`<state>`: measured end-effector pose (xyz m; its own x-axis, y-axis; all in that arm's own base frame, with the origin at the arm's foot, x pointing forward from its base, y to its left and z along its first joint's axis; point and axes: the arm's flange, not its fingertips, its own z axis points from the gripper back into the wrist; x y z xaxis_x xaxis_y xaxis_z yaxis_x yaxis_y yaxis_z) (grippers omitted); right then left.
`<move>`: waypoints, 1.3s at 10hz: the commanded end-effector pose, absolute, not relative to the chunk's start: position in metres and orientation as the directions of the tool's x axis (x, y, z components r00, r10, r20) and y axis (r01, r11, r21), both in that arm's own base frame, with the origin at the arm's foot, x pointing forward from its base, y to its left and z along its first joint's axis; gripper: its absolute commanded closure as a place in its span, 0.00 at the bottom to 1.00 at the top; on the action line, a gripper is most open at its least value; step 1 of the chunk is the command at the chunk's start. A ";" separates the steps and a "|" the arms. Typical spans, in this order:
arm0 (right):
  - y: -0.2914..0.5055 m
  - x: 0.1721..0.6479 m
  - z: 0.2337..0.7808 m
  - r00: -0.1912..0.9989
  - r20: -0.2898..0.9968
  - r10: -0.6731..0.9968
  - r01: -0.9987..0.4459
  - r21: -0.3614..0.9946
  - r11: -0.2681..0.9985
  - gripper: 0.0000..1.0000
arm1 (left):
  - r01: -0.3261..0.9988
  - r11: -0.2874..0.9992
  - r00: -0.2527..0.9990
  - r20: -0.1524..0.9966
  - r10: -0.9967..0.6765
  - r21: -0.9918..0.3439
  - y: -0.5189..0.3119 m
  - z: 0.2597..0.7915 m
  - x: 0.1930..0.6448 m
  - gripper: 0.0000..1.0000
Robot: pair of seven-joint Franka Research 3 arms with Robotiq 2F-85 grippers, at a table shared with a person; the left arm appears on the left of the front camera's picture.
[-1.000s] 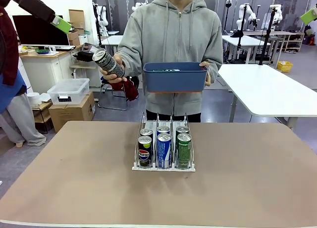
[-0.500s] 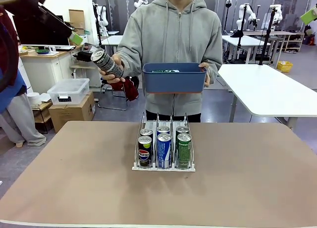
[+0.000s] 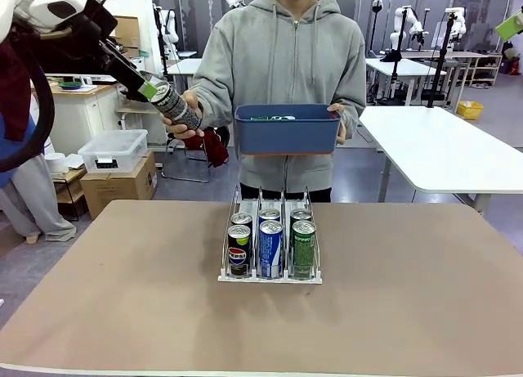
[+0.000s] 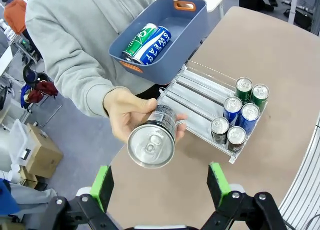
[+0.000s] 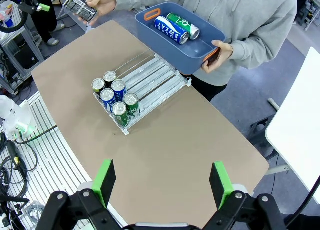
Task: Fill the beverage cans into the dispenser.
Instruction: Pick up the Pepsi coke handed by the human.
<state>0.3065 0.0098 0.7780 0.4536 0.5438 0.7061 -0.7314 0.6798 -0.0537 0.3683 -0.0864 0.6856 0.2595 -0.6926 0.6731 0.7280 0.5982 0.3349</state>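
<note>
**Left gripper open at the offered can, right gripper open above the table**

The left gripper (image 4: 160, 184) has its green-padded fingers spread wide and holds nothing. In the left wrist view, the silver top of a black can (image 4: 151, 141) faces the camera, in line with the gap between the fingers and beyond their tips. A person's hand (image 4: 126, 112) holds this can out, tilted. In the front view one green pad sits right by the can's top; whether it touches cannot be told.

The right gripper (image 5: 162, 182) is also spread wide and empty, high above the table.

The person's other hand holds a dark blue tub (image 3: 286, 133) at chest height, with a green can and a blue-and-white can (image 4: 149, 39) lying in it.

The dispenser (image 3: 270, 276) stands mid-table on the brown table top (image 3: 409, 299). Each of its three lanes has two cans at the robot's end: black, blue and green from left to right.

Behind the person are white tables, cardboard boxes, a clear plastic bin (image 3: 113, 150) and a dark monitor.
</note>
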 end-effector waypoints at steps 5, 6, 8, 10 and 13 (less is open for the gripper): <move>0.010 0.306 0.778 0.452 0.706 0.545 -0.733 -0.055 0.678 0.00 | 0.720 0.607 0.269 0.670 -0.691 0.336 -0.084 0.687 0.375 0.00; 0.010 0.306 0.778 0.452 0.706 0.545 -0.733 -0.055 0.678 0.00 | 0.725 0.608 0.271 0.679 -0.683 0.322 -0.087 0.682 0.383 0.00; 0.010 0.306 0.778 0.452 0.706 0.545 -0.733 -0.055 0.678 0.00 | 0.733 0.598 0.253 0.686 -0.682 0.324 -0.089 0.677 0.399 0.00; 0.010 0.306 0.778 0.452 0.706 0.545 -0.733 -0.055 0.678 0.00 | 0.730 0.612 0.262 0.703 -0.661 0.304 -0.089 0.670 0.405 0.00; 0.010 0.306 0.778 0.452 0.706 0.545 -0.733 -0.055 0.678 0.00 | 0.735 0.624 0.275 0.724 -0.632 0.265 -0.084 0.654 0.424 0.00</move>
<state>0.3065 0.0098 0.7780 0.4536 0.5438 0.7061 -0.7314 0.6798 -0.0537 0.4164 -0.0857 0.6568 0.3053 -0.6533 0.6928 0.7246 0.6315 0.2761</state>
